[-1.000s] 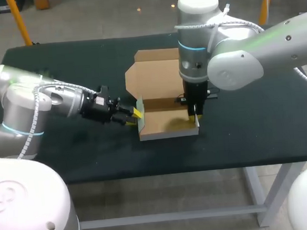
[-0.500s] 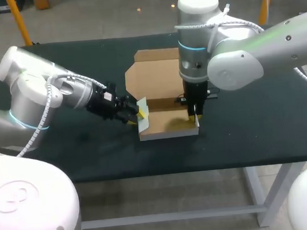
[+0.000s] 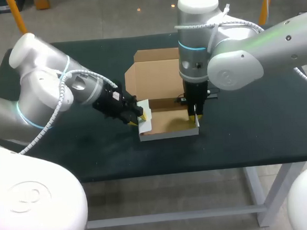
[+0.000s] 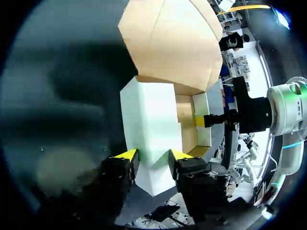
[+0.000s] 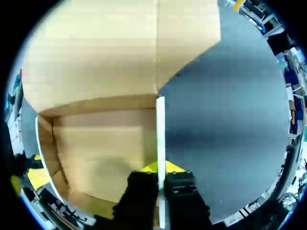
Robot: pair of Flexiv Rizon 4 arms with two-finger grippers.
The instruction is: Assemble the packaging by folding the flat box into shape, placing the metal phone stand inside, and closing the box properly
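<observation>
Left hand (image 4: 153, 154) spread, tips against the white left flap (image 4: 151, 115) of the box (image 3: 164, 123). Right hand (image 5: 161, 168) pinches the upright right wall (image 5: 160, 129). Lid (image 3: 153, 75) open.

Cardboard box (image 3: 167, 123): brown inside, white outside, partly folded into an open tray near the middle of the dark desk (image 3: 259, 123). Lid panel (image 3: 153, 75) lies flat behind the tray. The left side flap (image 3: 144, 114) leans inward and the right wall (image 3: 197, 123) stands upright.

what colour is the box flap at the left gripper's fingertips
White flap, best in left wrist view.
</observation>
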